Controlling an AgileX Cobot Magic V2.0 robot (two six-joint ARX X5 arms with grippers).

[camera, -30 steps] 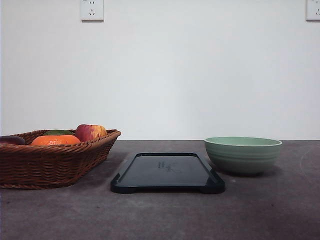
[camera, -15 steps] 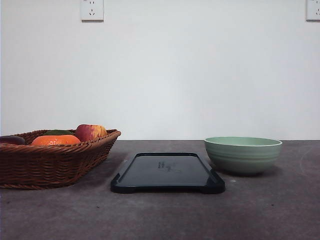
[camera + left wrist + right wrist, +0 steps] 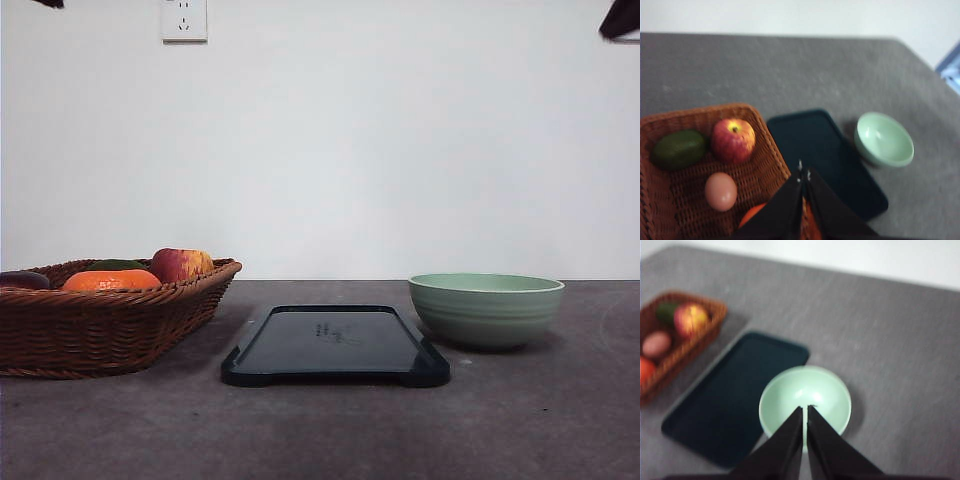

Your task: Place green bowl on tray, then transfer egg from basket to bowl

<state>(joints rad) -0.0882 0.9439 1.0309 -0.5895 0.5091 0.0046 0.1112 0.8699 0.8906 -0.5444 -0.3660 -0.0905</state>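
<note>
The pale green bowl stands on the grey table just right of the black tray, beside it and not on it. The egg lies in the wicker basket at the left, close to a red-yellow apple. In the left wrist view my left gripper hangs shut and empty above the basket's rim nearest the tray. High up, right of the bowl, my right gripper is also shut and holds nothing. The egg also shows in the right wrist view.
The basket also holds an orange and a dark green avocado. Bare grey table lies in front of and behind the tray. A white wall with a power socket rises behind the table. Dark arm parts show at the top corners.
Dark parts of both arms have come into the top corners of the front view. Bowl, tray and basket have not moved.
</note>
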